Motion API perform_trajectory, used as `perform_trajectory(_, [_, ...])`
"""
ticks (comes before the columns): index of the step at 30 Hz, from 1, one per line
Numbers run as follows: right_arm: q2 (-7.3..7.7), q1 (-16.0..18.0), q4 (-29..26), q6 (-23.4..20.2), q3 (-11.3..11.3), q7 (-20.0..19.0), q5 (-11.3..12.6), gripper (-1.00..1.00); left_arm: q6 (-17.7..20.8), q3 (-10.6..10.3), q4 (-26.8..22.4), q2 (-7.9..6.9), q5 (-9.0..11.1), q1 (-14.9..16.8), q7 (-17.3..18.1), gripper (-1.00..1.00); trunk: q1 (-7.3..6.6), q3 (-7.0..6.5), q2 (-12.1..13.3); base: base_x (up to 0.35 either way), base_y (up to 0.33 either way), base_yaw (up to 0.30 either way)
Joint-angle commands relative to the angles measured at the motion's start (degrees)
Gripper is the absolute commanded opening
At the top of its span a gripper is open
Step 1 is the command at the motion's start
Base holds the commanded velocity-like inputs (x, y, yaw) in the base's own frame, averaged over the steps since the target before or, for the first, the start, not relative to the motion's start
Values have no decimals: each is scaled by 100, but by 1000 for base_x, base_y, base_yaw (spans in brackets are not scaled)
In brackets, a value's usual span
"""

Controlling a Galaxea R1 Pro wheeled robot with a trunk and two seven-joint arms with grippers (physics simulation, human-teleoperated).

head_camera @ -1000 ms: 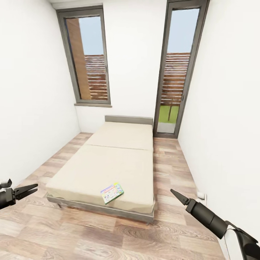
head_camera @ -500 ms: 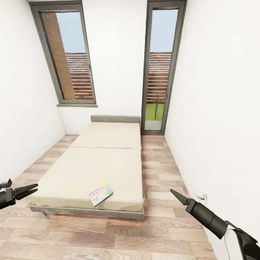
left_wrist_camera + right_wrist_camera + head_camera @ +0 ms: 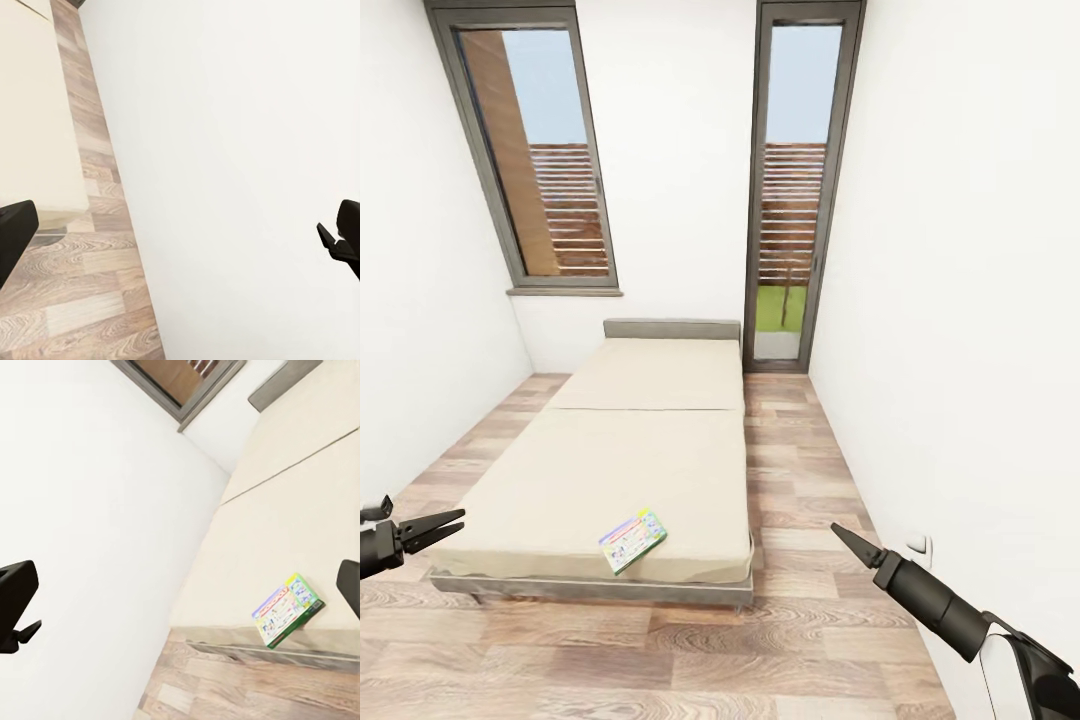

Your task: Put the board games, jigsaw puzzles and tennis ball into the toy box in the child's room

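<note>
— Bed [image 3: 630, 440]: what's the entry?
— Long beige mattress in two sections, low grey headboard at the far wall, grey frame on a wood-plank floor [image 3: 660, 660]. It runs lengthwise away from the robot, with white walls on both sides.

— Anything on it?
— One board game [image 3: 633, 540], a flat pale box with green edging and colourful print. It lies flat near the foot of the mattress, turned at an angle, close to the near edge. The right wrist view has it too [image 3: 288, 610], just above the bed frame.

— Left gripper [image 3: 448, 523]?
— Low at the left, off the near corner of the bed. Fingers parted, nothing between them. In its own wrist view the fingertips [image 3: 15, 236] sit wide apart against white wall and floor.

— Right gripper [image 3: 842, 536]?
— Low at the right, over the floor between bed and wall, pointing toward the bed. Fingers spread wide in its wrist view, empty.

— Fixtures?
— Tall window [image 3: 530, 150] on the far wall, narrow glazed door [image 3: 792, 180] to its right, wall socket [image 3: 918, 546] low on the right wall.
</note>
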State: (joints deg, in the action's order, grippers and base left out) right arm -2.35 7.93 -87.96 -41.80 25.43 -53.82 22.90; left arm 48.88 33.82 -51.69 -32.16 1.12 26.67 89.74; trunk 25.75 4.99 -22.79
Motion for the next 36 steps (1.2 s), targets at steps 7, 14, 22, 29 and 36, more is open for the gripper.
perform_trajectory(7, [-10, 7, -4, -23, 7, -1, 13, 100, 61, 1, 1, -1, -10, 5, 26, 100, 4, 13, -13, 0, 0, -4])
perform_trajectory(14, [-11, 7, -4, -14, 7, -2, 13, 100, 61, 1, 1, -1, -9, 5, 26, 100, 4, 14, -13, 56, 20, -1])
perform_trajectory(22, [-11, 7, -4, -1, 7, -5, 13, 100, 61, 1, 1, -1, -9, 5, 26, 100, 4, 14, -13, 217, 92, 0])
perform_trajectory(29, [-11, 7, -9, 10, 6, -11, 13, 100, 61, 1, 1, -1, -10, 5, 26, 100, 4, -13, -13, 282, 22, 0])
perform_trajectory(36, [-11, 7, -10, 14, 6, -18, 13, 100, 61, 1, 1, -1, -1, 5, 26, 100, 4, -70, -13, 207, 4, 0])
